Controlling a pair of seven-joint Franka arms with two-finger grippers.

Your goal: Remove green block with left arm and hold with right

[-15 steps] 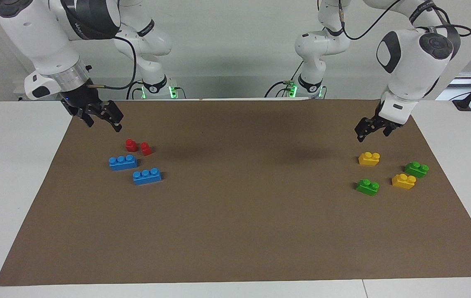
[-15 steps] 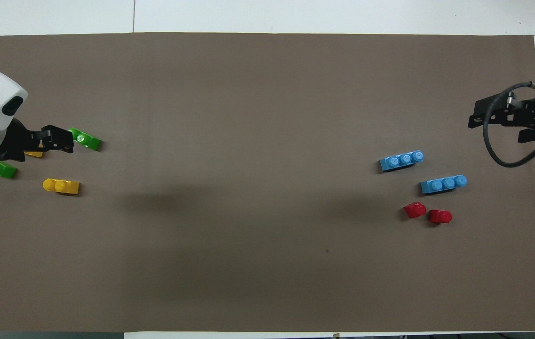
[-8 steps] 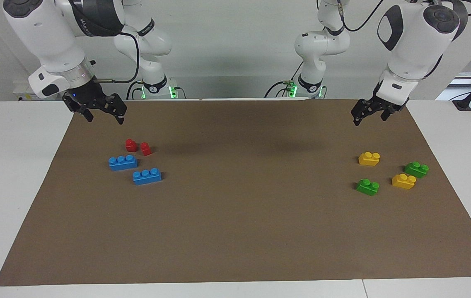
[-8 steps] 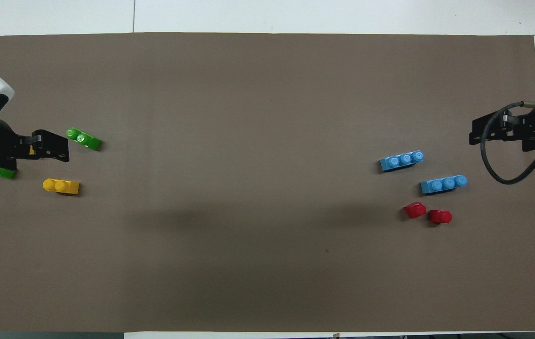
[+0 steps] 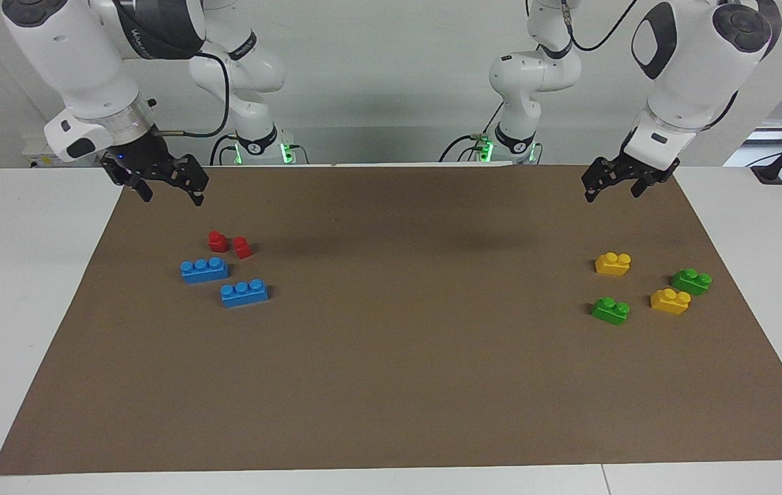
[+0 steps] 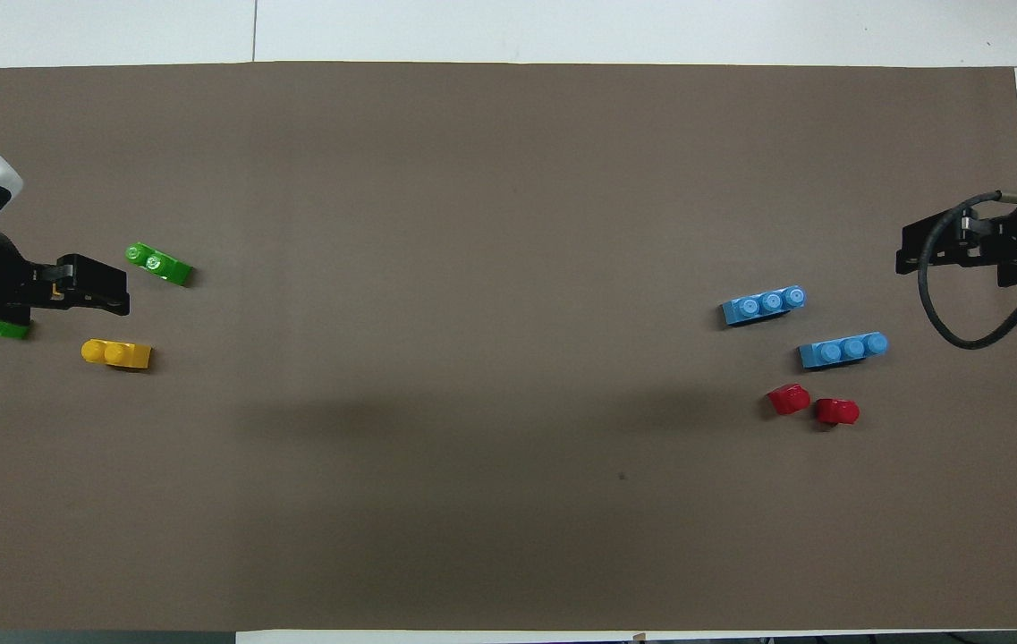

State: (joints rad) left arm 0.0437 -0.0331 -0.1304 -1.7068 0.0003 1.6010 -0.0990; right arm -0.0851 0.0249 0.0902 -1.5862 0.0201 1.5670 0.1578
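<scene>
Green block (image 5: 611, 310) untouched on mat; left claw (image 5: 612, 181) open, empty.

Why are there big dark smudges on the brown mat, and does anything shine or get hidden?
Facing view: soft blurred shadows on the mat under the raised arms, and crisp small ones beside each brick. Overhead view: the same dim patches mid-mat; the left gripper hides one yellow brick and most of a green block; the red bricks glint.

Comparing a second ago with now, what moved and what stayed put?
The left arm rose; the right arm barely moved. The left gripper lifted away from the yellow and green blocks, holding nothing; the right gripper stayed at its height, away from the red blocks. Both stay open. No block moved.
</scene>
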